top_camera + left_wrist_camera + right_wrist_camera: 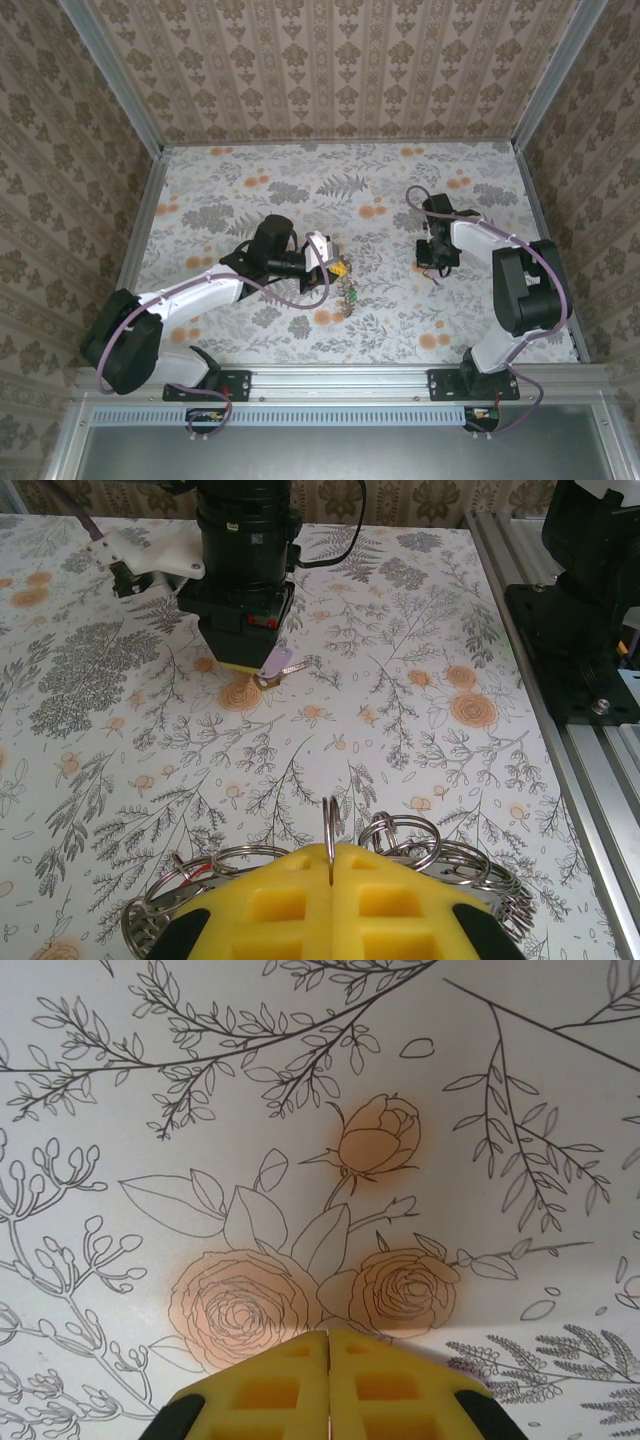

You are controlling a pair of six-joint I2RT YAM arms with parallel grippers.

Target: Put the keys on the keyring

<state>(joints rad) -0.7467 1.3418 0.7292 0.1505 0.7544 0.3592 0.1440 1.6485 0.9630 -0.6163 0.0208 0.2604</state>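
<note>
The threading step was in hand: the left gripper [331, 868] was clamped on one upright loop of the keyring [329, 820] at mid-table [250, 190]. The right gripper [246, 666], further right, was pinched shut on a small pale key [281, 666]. Next, I judged, the key's hole had to meet the loop's split end. No writing was legible.

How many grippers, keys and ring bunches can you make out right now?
Grippers: 2, the left gripper and the right gripper, both shut.
Keys: 1 plain to see, a pale key at the right gripper's fingertips.
Ring bunches: 1, a bunch of metal split rings, one ring pinched upright by the left gripper; single rings overlap too much to count.
Total: 4.
</note>
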